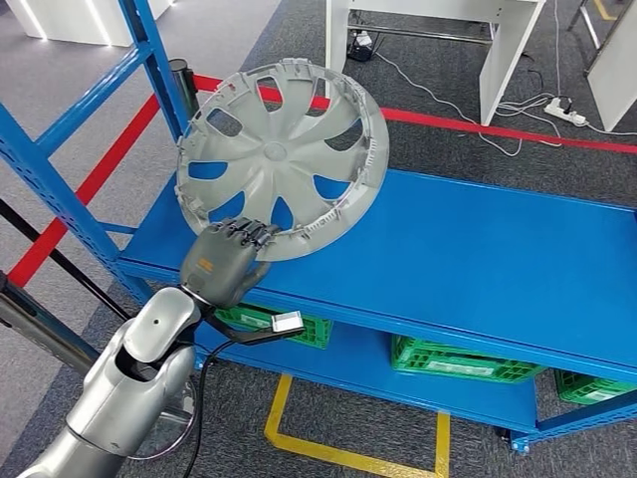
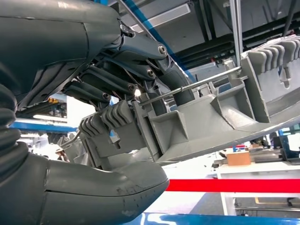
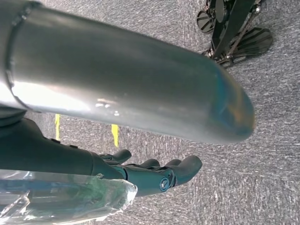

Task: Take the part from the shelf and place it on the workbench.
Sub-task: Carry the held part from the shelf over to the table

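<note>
Left hand (image 1: pixel 222 261) clamped on grey wheel cover (image 1: pixel 282 154) above blue shelf (image 1: pixel 481 259).
Green crates (image 1: pixel 458 360) below, contents unclear; right hand (image 3: pixel 155 176) extended, holding nothing.

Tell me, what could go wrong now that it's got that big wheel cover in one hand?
The left hand holds the wheel cover only at its near rim, so the tilted disc could perhaps twist or slip out. In the wrist view the fingers sit on thin ribs, which might not give a firm hold. The cover's far edge is close to the blue shelf post and could knock it when lifted away.
</note>
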